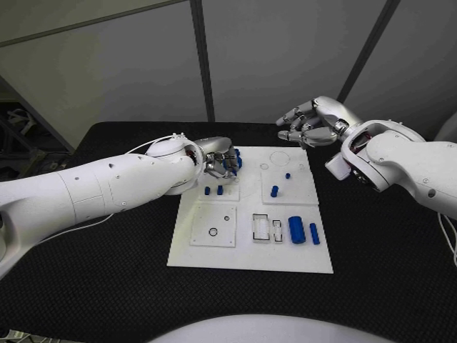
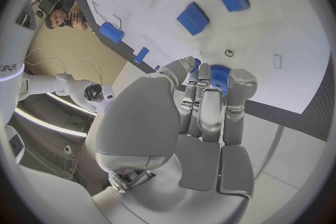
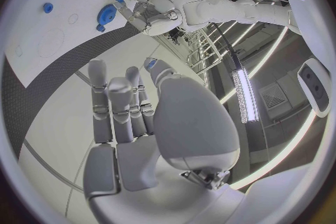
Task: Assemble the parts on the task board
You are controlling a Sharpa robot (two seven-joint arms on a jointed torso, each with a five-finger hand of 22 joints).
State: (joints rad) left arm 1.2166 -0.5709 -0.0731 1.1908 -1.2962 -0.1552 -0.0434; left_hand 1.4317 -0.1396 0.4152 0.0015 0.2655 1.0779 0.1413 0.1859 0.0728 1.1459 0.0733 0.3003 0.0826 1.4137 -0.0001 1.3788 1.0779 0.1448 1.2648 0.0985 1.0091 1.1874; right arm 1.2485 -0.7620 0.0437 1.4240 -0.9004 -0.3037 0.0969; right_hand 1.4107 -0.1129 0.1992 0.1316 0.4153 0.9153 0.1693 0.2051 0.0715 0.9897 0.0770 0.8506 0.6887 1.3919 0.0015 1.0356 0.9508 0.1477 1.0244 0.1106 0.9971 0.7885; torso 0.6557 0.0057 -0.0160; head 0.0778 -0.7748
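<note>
The white task board point(image 1: 249, 254) lies in the middle of the black table. My left hand point(image 1: 221, 161) reaches over its far left corner, and its fingertips point(image 2: 199, 75) close round a blue gear point(image 2: 219, 75) above the board's surface; the gear point(image 3: 107, 13) also shows beside that hand point(image 3: 150, 11) in the right wrist view. My right hand point(image 1: 311, 121) hangs above the board's far edge, fingers point(image 3: 119, 106) apart and holding nothing. Two small blue blocks point(image 1: 214, 191) stand near the left hand. A blue peg point(image 1: 274, 191) stands right of the middle.
Two blue cylinders point(image 1: 295, 230) point(image 1: 314, 234) lie side by side at the board's near right. Beside them is a rectangular slot point(image 1: 261, 226). A square plate with a small ring point(image 1: 214, 230) takes up the near left. Black table point(image 1: 393, 271) surrounds the board.
</note>
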